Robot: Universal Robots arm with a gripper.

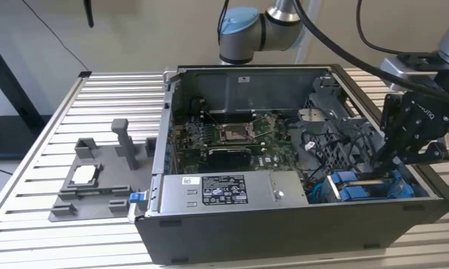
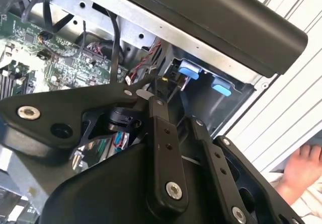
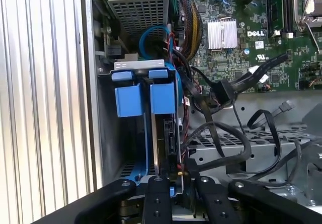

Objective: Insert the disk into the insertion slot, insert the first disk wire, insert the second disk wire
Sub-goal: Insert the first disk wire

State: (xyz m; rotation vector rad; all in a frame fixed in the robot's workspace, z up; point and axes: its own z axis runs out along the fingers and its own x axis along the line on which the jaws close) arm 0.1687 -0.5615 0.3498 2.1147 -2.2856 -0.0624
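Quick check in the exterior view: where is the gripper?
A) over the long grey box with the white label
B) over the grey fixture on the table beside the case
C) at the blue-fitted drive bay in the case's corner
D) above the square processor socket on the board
C: the gripper reaches down into the case's corner at the exterior view's right, just above the blue fittings of the insertion slot.

Soft, even light falls from above in the exterior view: the slatted worktop (image 1: 97, 95) shines pale, while the computer case (image 1: 284, 230) has a dim interior. In the second wrist view the worktop slats glare almost white and the nearest black parts blur. In the first wrist view the heat sink (image 3: 222, 34) gleams and the insertion slot (image 3: 108, 143) lies in shadow.
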